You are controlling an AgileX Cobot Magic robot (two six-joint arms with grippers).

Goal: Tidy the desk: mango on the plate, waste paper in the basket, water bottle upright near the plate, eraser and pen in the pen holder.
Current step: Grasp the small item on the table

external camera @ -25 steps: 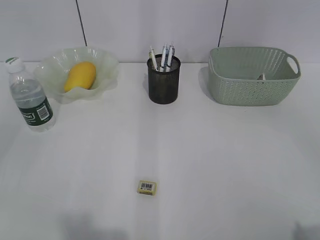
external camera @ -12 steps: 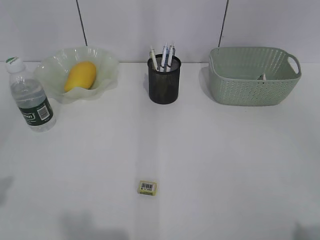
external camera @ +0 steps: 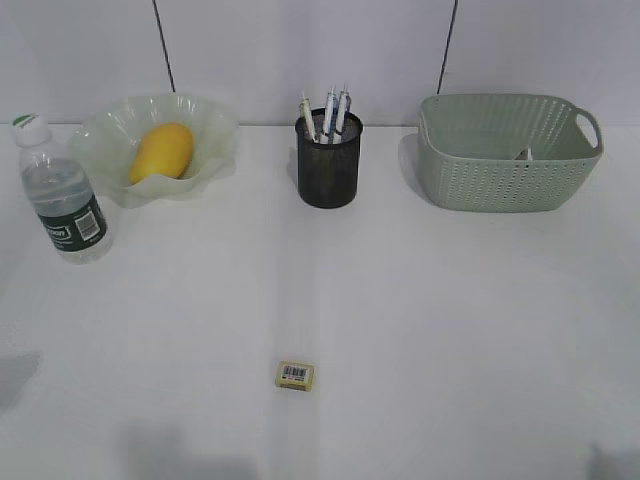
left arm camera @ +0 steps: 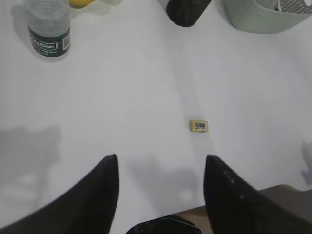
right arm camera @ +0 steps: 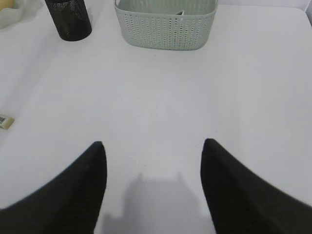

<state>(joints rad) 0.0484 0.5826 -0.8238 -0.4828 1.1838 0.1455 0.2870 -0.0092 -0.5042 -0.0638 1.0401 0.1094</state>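
Note:
The mango [external camera: 160, 151] lies in the ruffled green plate [external camera: 210, 125] at the back left. The water bottle [external camera: 61, 193] stands upright left of the plate; it also shows in the left wrist view [left arm camera: 48, 28]. The black mesh pen holder [external camera: 328, 160] holds several pens [external camera: 328, 112]. A small yellow eraser [external camera: 295, 375] lies on the desk [external camera: 400, 300] near the front; it also shows in the left wrist view [left arm camera: 198, 126]. A bit of waste paper [external camera: 523, 154] shows inside the basket [external camera: 505, 150]. My left gripper [left arm camera: 161, 158] and right gripper [right arm camera: 152, 144] are open, empty, and outside the exterior view.
Two dark cables [external camera: 163, 45] run up the white back wall. The desk's front edge shows in the left wrist view [left arm camera: 282, 187]. The basket [right arm camera: 165, 22] and pen holder [right arm camera: 68, 19] stand far ahead of the right gripper.
A faint shadow at the left front edge of the desk has shifted slightly. The objects have not moved.

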